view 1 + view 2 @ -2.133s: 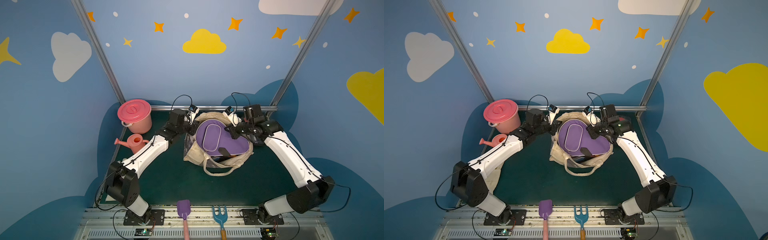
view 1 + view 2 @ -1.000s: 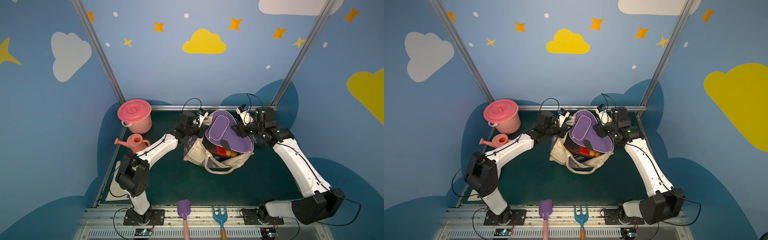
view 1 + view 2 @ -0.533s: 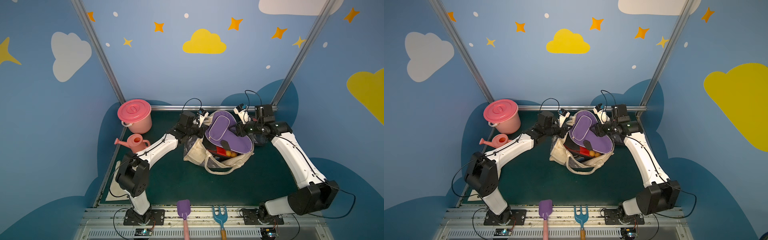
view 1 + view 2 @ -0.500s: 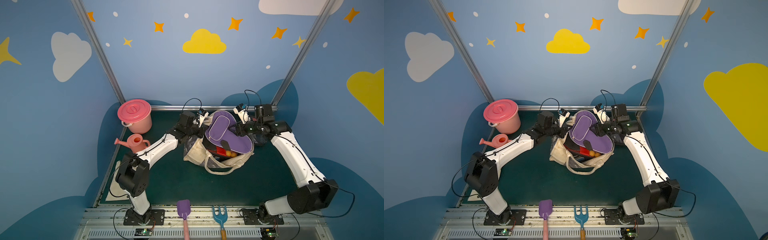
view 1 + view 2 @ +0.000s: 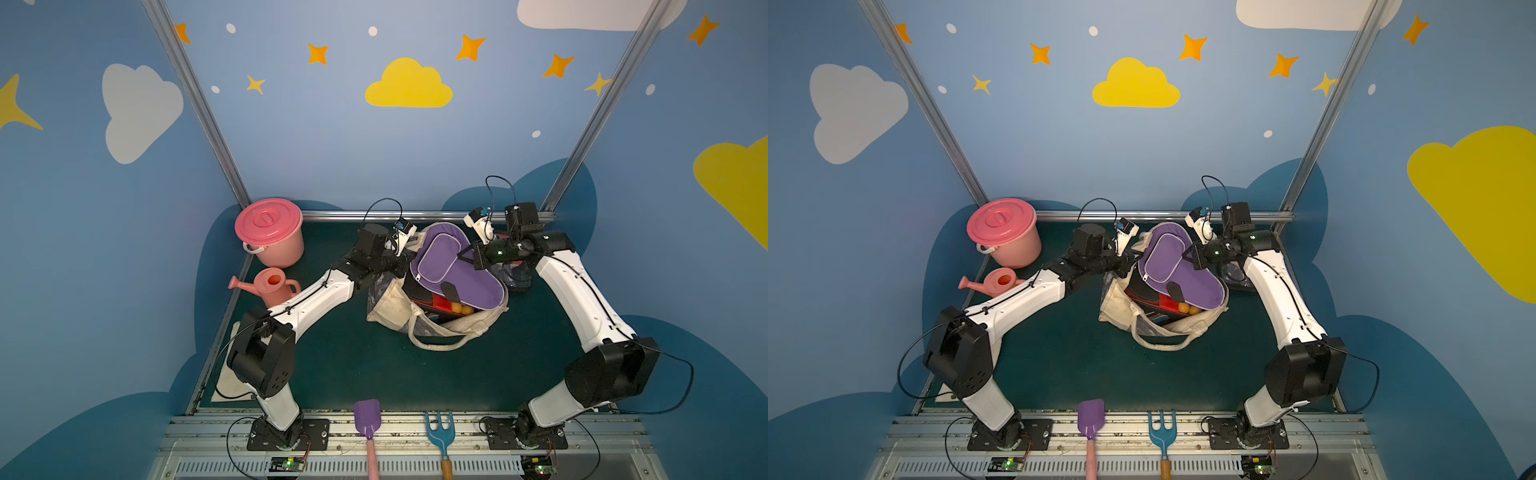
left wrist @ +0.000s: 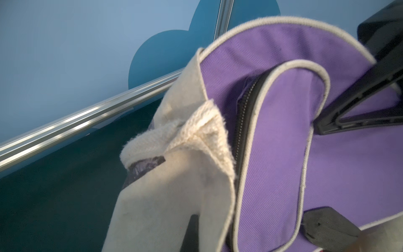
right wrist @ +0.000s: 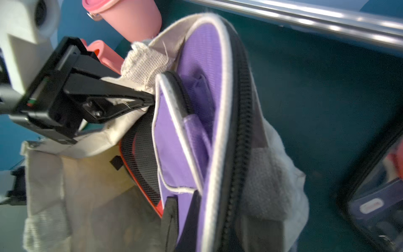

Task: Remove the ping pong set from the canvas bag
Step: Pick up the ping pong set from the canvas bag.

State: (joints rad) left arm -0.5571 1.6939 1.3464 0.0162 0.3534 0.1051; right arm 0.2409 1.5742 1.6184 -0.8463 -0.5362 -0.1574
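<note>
Worktop: dark green, carrying the canvas bag near its back edge, between both arms.
Canvas bag: cream, slumped with its mouth open; one strap handle loops onto the worktop in front.
Purple case: paddle-shaped, tilted, sticking up out of the bag's mouth.
Dark flat pack: inside the bag beneath the purple case, showing red.
Left fingers: closed, pinching the bag's cream rim.
Right fingers: closed on the purple case's pocket edge.
Orange balls: in the bag's mouth, beside the red.
</note>
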